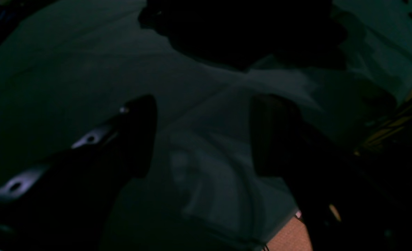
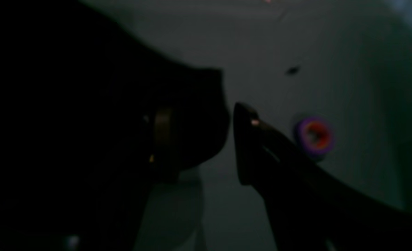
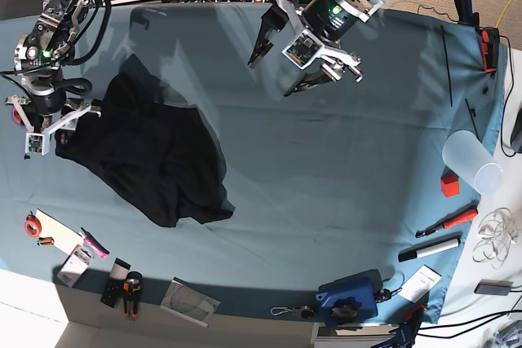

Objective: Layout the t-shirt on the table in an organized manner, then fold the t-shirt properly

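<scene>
On the tabletop, toward its left side in the base view, the t-shirt lies crumpled in a dark heap. Right fingers hover well above the shirt's outer edge, slightly parted, with no cloth visibly pinched between them. Left fingers hang wide open above bare cloth, well apart from the shirt.
</scene>
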`<action>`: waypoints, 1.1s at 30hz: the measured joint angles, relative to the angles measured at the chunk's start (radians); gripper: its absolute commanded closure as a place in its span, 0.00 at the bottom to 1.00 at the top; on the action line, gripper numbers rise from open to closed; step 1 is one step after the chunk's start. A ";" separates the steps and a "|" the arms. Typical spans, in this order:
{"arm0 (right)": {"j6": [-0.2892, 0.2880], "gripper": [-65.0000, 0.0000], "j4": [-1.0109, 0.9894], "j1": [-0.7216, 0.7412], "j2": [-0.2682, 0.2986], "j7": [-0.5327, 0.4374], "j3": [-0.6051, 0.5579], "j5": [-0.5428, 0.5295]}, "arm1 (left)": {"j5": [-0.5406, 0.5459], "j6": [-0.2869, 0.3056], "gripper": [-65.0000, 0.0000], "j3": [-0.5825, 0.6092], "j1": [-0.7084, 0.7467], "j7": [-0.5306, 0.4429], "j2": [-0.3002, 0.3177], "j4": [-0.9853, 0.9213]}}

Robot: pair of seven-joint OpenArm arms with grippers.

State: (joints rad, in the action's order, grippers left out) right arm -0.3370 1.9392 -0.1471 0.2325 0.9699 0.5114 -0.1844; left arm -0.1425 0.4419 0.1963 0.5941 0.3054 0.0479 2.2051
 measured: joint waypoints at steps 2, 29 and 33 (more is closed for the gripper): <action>0.002 0.62 0.033 -0.003 0.000 0.066 0.000 -0.053 | 0.000 0.000 0.37 0.000 0.000 0.000 0.000 0.000; 0.053 0.62 -0.124 0.000 0.000 0.019 0.134 -0.013 | 0.071 -0.140 0.37 0.422 -0.445 -0.007 -0.053 -0.372; 0.006 0.62 -0.162 0.000 0.000 0.026 0.134 -0.043 | 0.046 -0.162 0.37 0.447 -0.514 -0.011 -0.115 -0.429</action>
State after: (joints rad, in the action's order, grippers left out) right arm -0.3313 1.7771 -0.1474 0.2321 0.9955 0.6453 -0.2272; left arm -0.0963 0.2798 0.6434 0.0799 0.2943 -0.0673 1.7760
